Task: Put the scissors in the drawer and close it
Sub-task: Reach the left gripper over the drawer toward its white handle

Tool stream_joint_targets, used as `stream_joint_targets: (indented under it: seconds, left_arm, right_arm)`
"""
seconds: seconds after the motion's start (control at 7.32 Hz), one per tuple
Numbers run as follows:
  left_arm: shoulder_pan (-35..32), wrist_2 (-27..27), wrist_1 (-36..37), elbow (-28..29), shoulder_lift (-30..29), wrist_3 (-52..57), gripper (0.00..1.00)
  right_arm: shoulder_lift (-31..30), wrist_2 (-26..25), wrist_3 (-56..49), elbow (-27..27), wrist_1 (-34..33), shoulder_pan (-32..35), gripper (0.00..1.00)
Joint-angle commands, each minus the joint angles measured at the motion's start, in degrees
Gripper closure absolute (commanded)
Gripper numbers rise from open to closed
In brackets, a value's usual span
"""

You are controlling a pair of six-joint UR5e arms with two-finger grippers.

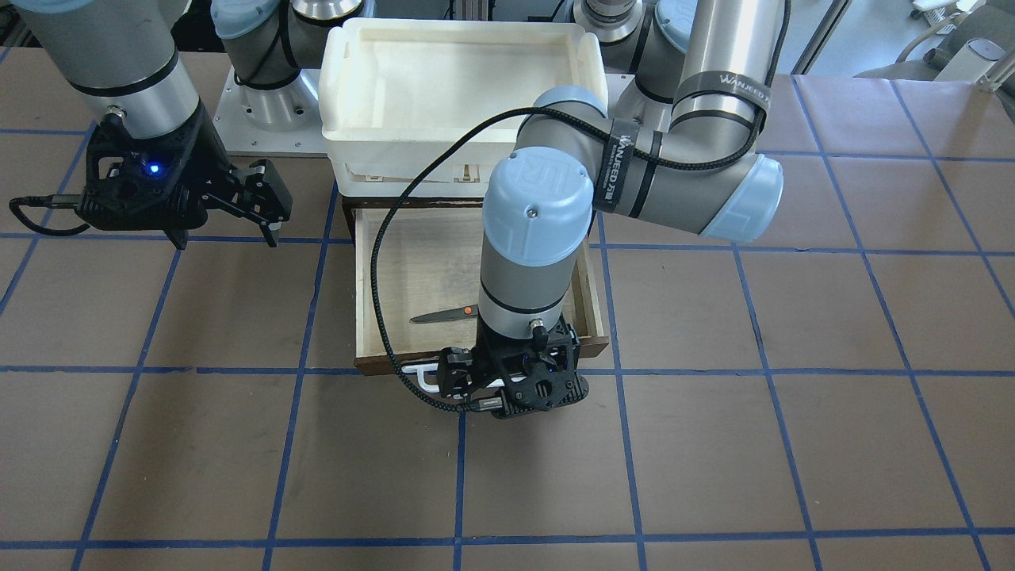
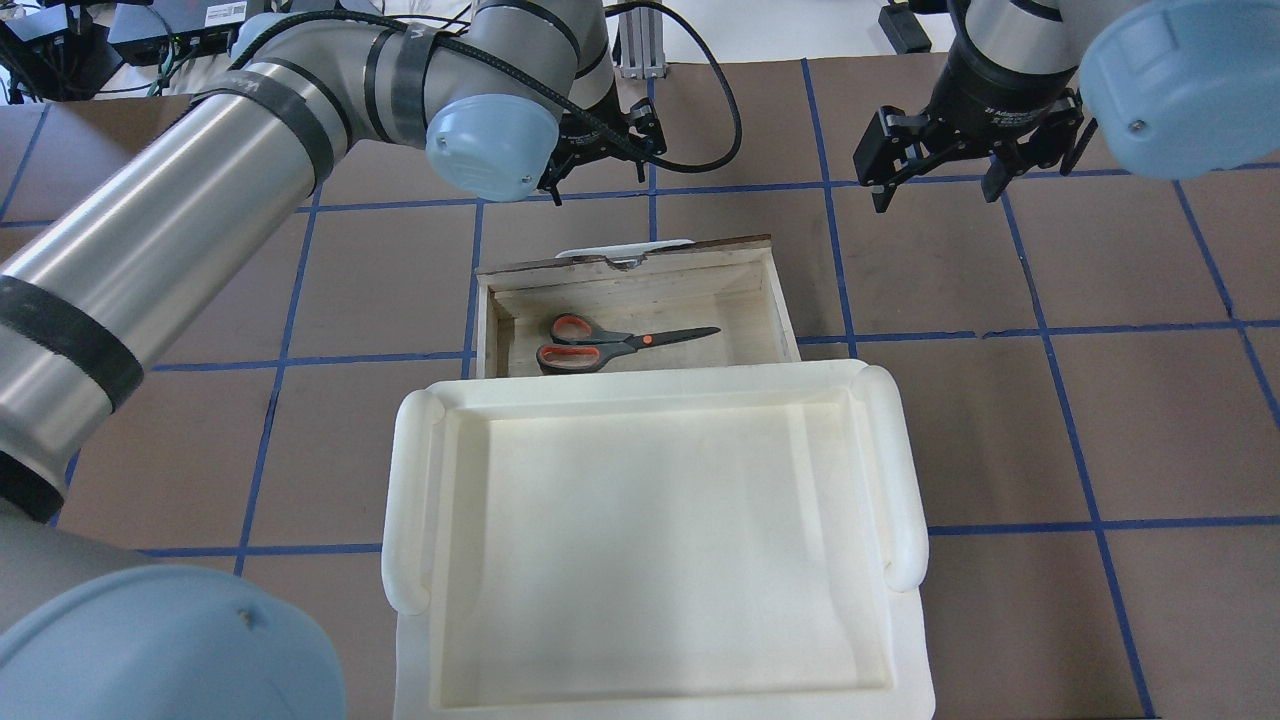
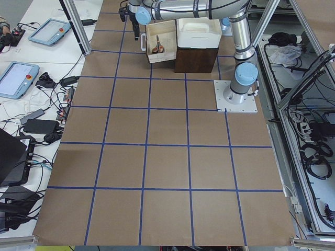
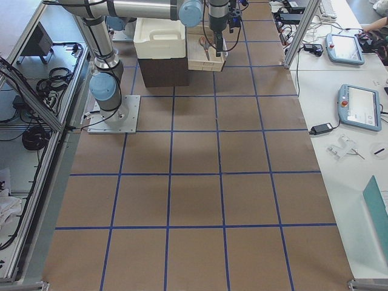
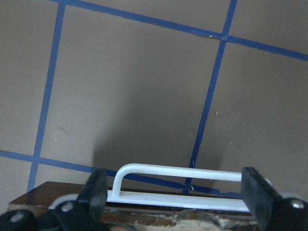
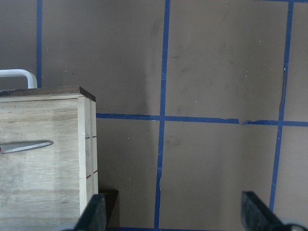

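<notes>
Pale worn wood: the drawer (image 2: 783, 300) stands pulled out, with the scissors (image 2: 610, 343) flat inside, grey loops lined orange-red, blades dark. Left gripper (image 5: 175, 192) spread wide, straddling the white bar handle (image 5: 178, 171) — contact unclear, seemingly none. Right gripper (image 6: 175, 214) equally wide, holding nothing, over the brown table (image 6: 216, 72) beside the drawer.

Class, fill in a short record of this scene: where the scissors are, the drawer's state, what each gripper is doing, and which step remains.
scissors: lying flat inside the drawer, blades closed
drawer: pulled open, sticking out from under the white tray
left gripper: open, fingers either side of the white bar handle, not gripping it
right gripper: open, empty, above the table beside the drawer
remaining step: drawer not yet closed
</notes>
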Motion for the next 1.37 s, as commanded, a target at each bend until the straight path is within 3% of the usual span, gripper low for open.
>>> stream_joint_targets:
  seconds: [0.0,0.82,1.23]
  left_arm:
    - [-1.0,0.6,0.2,1.5,-4.8,-0.3,0.0]
    - [-1.0,0.1,-0.6,3.3,-10.8,3.3,0.0]
    - [-1.0,-0.1,-4.5,3.3,-11.9,4.9,0.0]
  right_arm:
    - [0.1,0.1,-0.2,0.1,0.4,0.0,0.0]
    - [0.0,0.7,-0.2,0.0,-0.4,-0.3,0.0]
    - [0.0,0.3,-0.1,0.0,0.0,-0.3,0.0]
